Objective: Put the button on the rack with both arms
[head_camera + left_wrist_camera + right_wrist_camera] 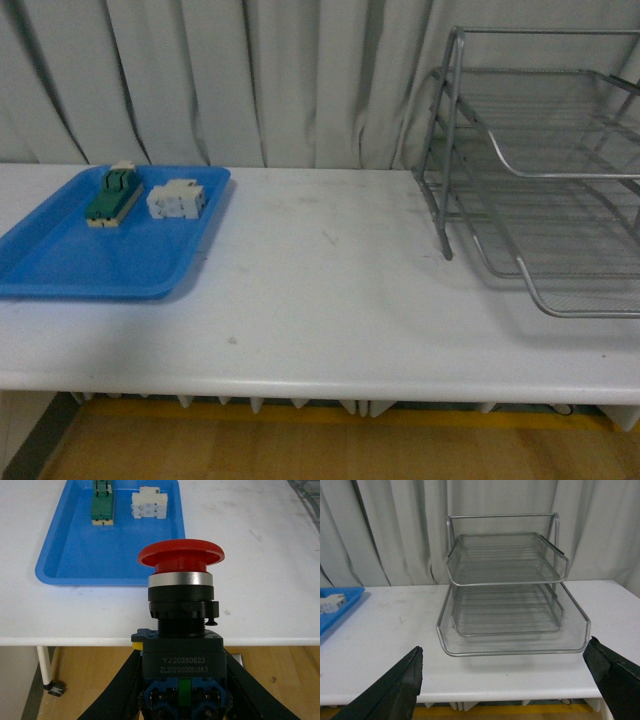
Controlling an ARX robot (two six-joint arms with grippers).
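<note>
Front view crops the rack (540, 110) at its right edge; left gripper (182, 690), fingertips out of frame, apparently clamps the button (181, 560); right gripper (502, 652) faces the rack, fingers spread wide.

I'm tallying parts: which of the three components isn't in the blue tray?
The red-capped button, clamped in the left gripper; the white block and green-and-cream block lie in the tray.
</note>
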